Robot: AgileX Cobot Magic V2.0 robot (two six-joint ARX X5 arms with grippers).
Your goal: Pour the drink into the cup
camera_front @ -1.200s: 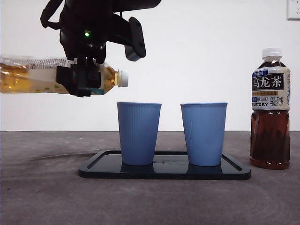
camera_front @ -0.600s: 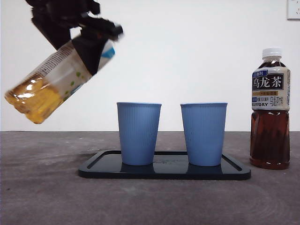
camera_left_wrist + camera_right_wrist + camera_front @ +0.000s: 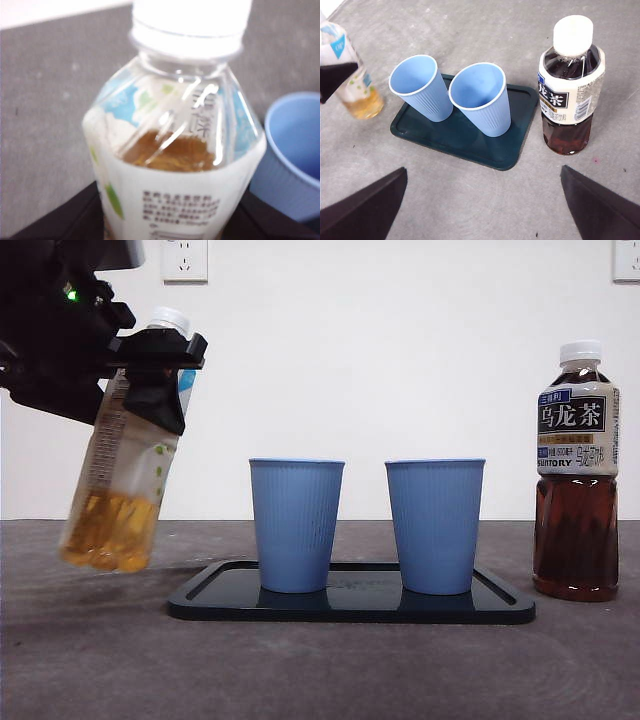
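My left gripper (image 3: 150,390) is shut on a clear bottle of amber tea (image 3: 125,480) with a white cap, held nearly upright, slightly tilted, just above the table left of the tray. The bottle fills the left wrist view (image 3: 180,165), capped. Two blue ribbed cups (image 3: 296,525) (image 3: 435,525) stand upright on a black tray (image 3: 350,605). In the right wrist view both cups (image 3: 417,87) (image 3: 482,97) look empty. My right gripper (image 3: 480,210) is open, high above the table and holding nothing.
A dark oolong tea bottle (image 3: 577,475) with a white cap stands right of the tray, also in the right wrist view (image 3: 570,85). The table is grey; a white wall with outlets stands behind.
The held bottle has swung from lying level over the left cup to nearly upright, and has moved left and down, away from the cup.
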